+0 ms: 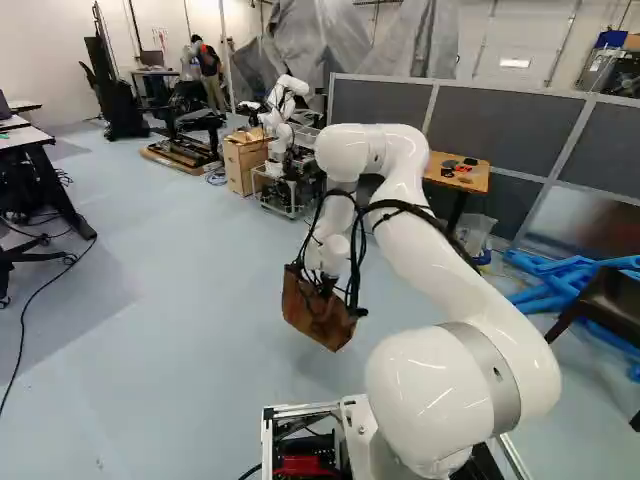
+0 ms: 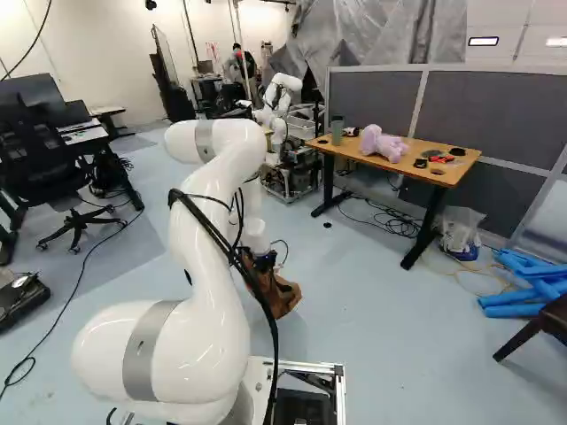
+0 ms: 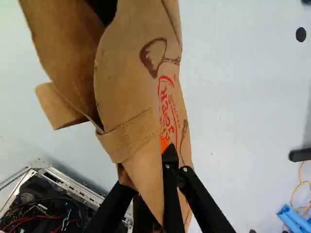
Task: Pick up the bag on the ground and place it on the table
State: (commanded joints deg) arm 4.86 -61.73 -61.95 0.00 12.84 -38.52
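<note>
Behind the desk, a grey partition (image 2: 496,115) is seen. The white arm (image 1: 440,255) is bent forward and down over the floor (image 2: 381,310). The wooden desk (image 2: 403,152) is placed ahead, and its top is dotted with small things. The brown bag (image 1: 318,312) is held in the air above the floor, well apart from the desk's near left corner. It is pinched by the claw (image 1: 320,284), whose fingers are drawn nearly together on a fold of it. On the desk, a pinkish stuffed toy (image 2: 383,143) is set towards the near edge, a greenish cup (image 2: 337,130) by the left edge, and a red object (image 2: 441,159) towards the right edge.
</note>
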